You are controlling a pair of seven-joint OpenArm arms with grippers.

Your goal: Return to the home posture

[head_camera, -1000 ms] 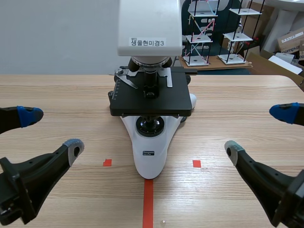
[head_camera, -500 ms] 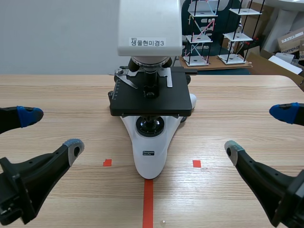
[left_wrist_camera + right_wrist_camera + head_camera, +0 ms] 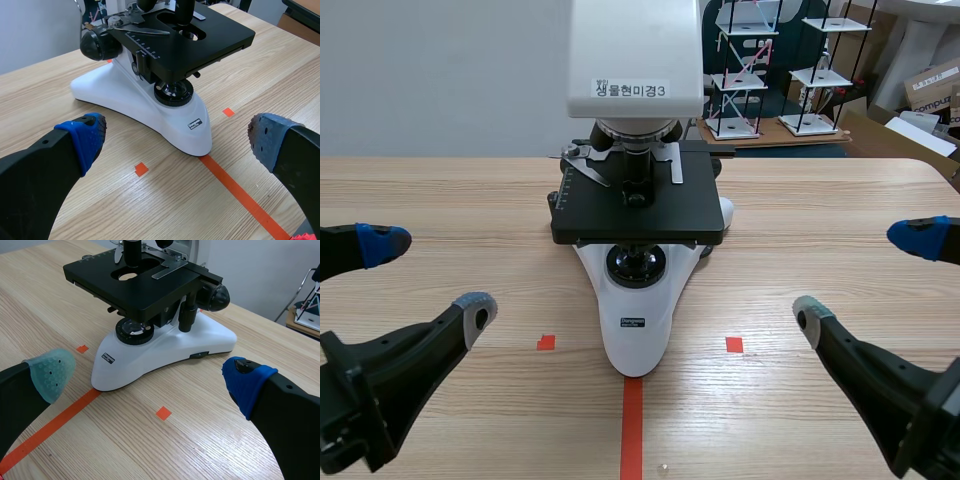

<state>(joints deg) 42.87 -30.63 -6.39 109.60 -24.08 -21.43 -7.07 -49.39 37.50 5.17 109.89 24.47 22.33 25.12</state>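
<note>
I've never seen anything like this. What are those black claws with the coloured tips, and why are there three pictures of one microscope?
This is a robot with two black arms. Each arm ends in a tool with two thick fingers. The soft dotted pads at the fingertips are part of the robot, not something it holds.

The wide picture comes from a camera between the arms. In it the left tool comes in from one side and the right tool from the other. The other two pictures come from a camera on each wrist, looking forward past that arm's own fingers.

A white and black microscope stands on the wooden table, between the two tools. The orange-red tape is only a marking. Both tools are open and hold nothing.
</note>
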